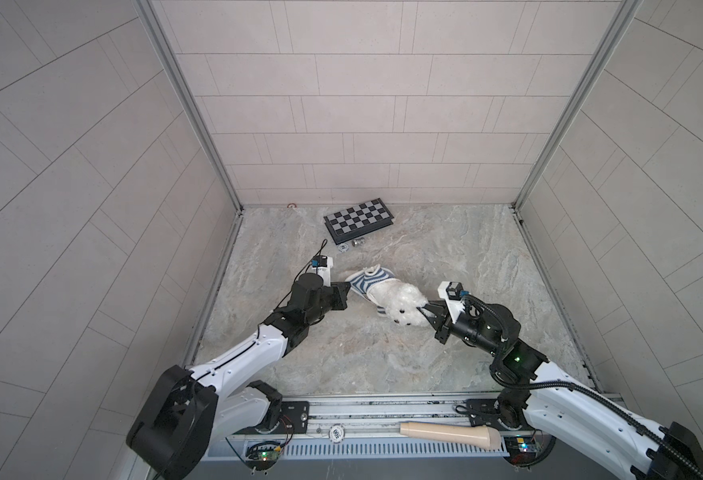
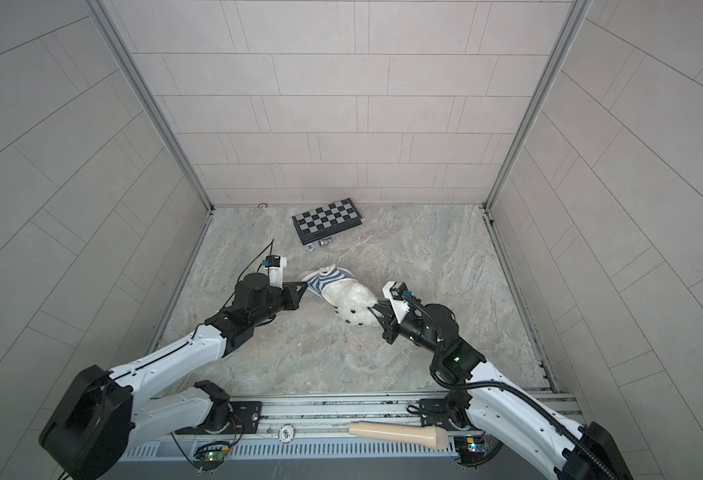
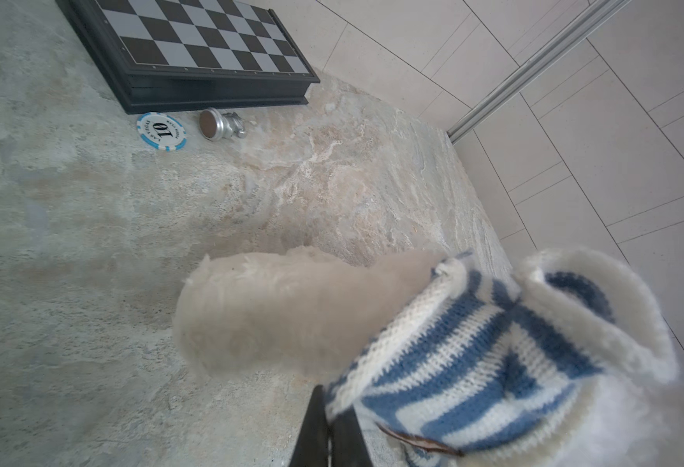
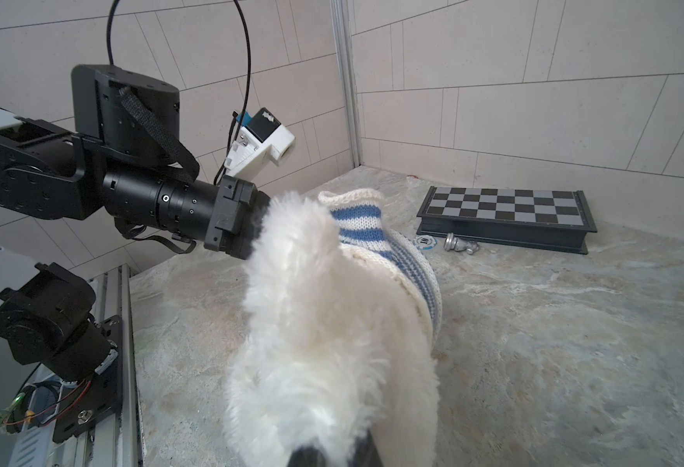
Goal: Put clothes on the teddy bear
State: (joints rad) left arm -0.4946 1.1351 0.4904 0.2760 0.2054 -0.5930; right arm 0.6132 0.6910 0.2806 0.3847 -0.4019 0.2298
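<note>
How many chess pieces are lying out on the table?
1. A silver chess piece lies on its side just in front of the chessboard, beside the blue-and-white poker chip. More could be hidden inside the board's case.

Teddy bear [image 1: 399,299] is fluffy white plush, the striped shirt [image 1: 364,282] chunky knit. Worktop [image 1: 383,365] looks like matt, veined stone. Chessboard [image 3: 206,36] at 12 o'clock: smooth black plastic, chess piece [image 3: 217,125] beside it shiny silvery metal.

pale tiled walls [image 1: 341,104] enclose a marbled stone surface [image 1: 383,353], evenly lit.
</note>
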